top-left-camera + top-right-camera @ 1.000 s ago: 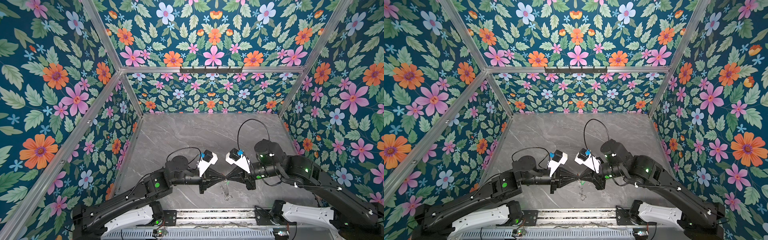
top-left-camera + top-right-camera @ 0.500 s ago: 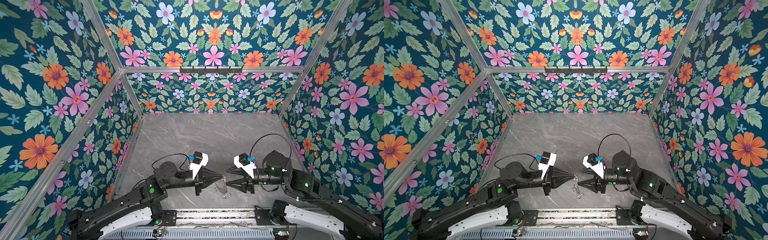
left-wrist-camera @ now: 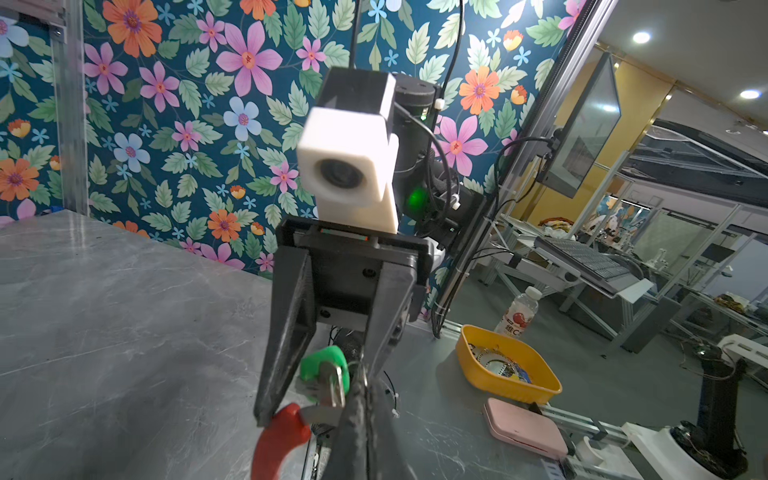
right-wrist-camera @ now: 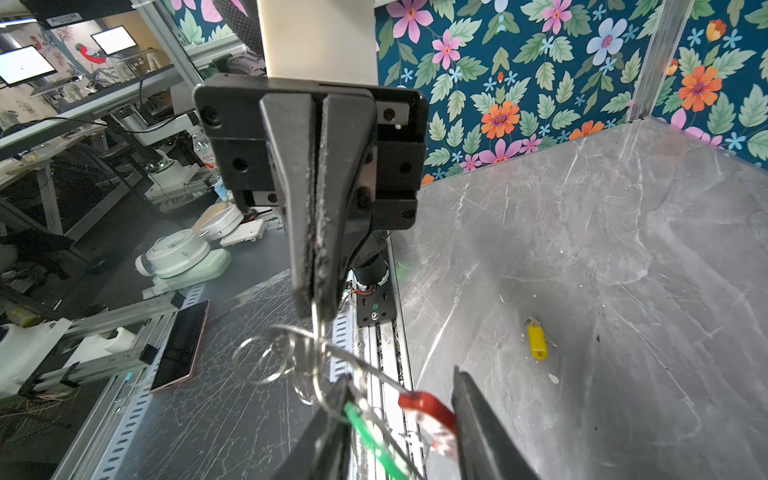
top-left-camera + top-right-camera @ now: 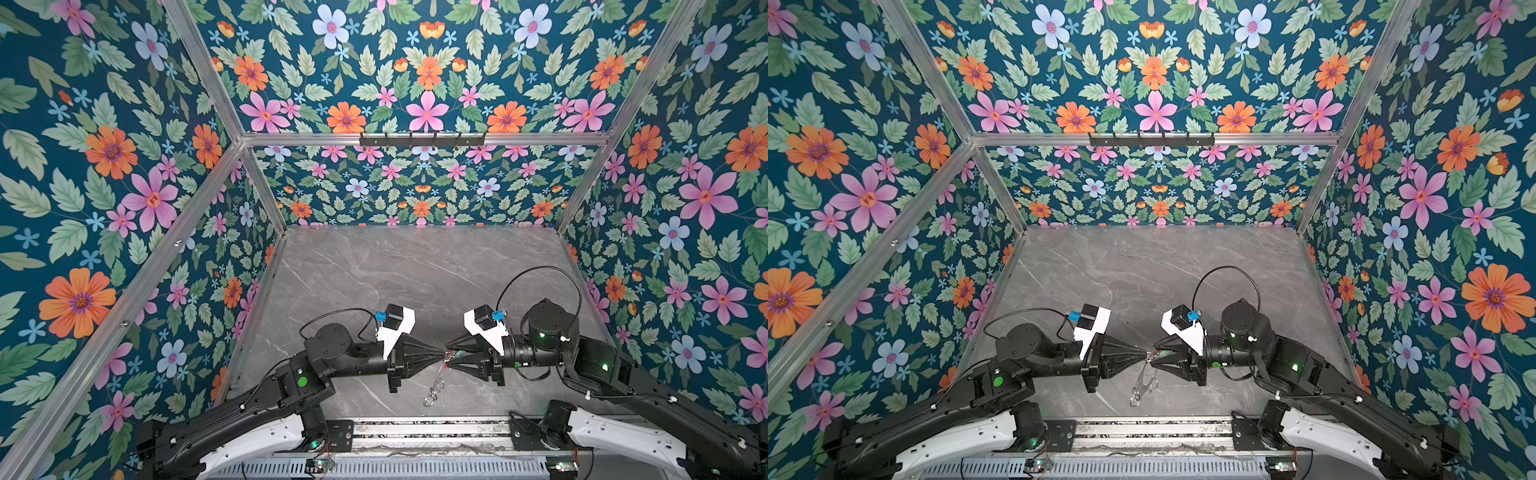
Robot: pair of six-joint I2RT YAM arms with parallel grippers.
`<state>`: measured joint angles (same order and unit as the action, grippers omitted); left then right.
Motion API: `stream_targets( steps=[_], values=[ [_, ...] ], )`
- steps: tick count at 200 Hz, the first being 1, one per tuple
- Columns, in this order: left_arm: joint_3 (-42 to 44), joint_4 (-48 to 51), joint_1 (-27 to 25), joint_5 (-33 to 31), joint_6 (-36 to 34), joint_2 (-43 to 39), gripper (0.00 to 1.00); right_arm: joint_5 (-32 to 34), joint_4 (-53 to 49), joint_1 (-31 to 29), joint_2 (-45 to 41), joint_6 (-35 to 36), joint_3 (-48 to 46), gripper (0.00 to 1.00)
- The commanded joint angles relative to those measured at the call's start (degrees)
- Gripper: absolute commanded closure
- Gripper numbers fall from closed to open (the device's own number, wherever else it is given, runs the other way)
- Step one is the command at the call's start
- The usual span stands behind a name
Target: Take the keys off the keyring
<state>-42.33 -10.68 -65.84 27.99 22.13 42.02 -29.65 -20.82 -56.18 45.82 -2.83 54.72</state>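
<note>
Both grippers meet tip to tip above the table's near edge. My left gripper [image 5: 441, 355] [image 4: 316, 307] is shut on thin silver wire of the keyring [image 5: 436, 384], whose grey hoop hangs below with small split rings. Its red sleeve [image 4: 428, 405] [image 3: 278, 440] shows in both wrist views. My right gripper [image 5: 449, 356] [image 4: 397, 386] stands open, with the green key [image 3: 324, 365] [image 4: 374, 436] and the red sleeve between its fingers. The green tag lies along one finger. The yellow key [image 4: 537, 340] lies alone on the grey table [image 5: 415, 282]; it does not show in the top views.
Flowered walls close the table on three sides, with a black hook rail [image 5: 422, 139] on the back wall. A metal rail [image 5: 415, 428] runs along the near edge. Off the table are a yellow tray [image 3: 544, 386], a pink case [image 3: 523, 428] and a phone [image 4: 180, 347].
Half a second ago the grippers were apart, with the keyring hanging from the left one. The right gripper has barely moved, its jaws now around the green key.
</note>
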Motion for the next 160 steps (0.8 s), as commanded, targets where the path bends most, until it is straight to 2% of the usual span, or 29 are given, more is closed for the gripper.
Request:
stream_targets(
  steps=[1,28,83,104,124,149,160],
  values=[
    [0.1,-2.4,0.0,-2.6,-0.1,-0.3,1.0,-1.3,1.4,-0.1,-0.1,-0.6,0.2,0.72],
    [0.4,-2.1,0.0,-4.4,-0.2,-0.5,1.0,-1.3,1.0,-0.1,0.2,-0.7,0.5,0.82],
    [-0.2,-0.7,0.0,-5.1,-0.8,-0.3,1.0,0.1,-1.6,-0.1,0.9,-0.8,1.6,0.82],
    [-0.5,-0.3,0.0,-4.7,-1.0,0.3,1.0,0.0,-2.6,-0.1,1.5,-0.8,2.2,0.87],
    [-0.7,0.2,0.0,-4.7,-1.2,0.4,1.0,1.1,-3.2,-0.1,1.4,-0.7,2.5,0.82],
    [-0.9,0.2,0.0,-4.3,-1.3,0.3,1.0,1.2,-3.8,-0.1,1.5,-0.6,3.1,0.82],
    [-0.9,0.1,0.0,-4.0,-1.3,0.4,1.0,1.4,-4.1,-0.1,1.6,-0.6,3.3,0.77]
  ],
)
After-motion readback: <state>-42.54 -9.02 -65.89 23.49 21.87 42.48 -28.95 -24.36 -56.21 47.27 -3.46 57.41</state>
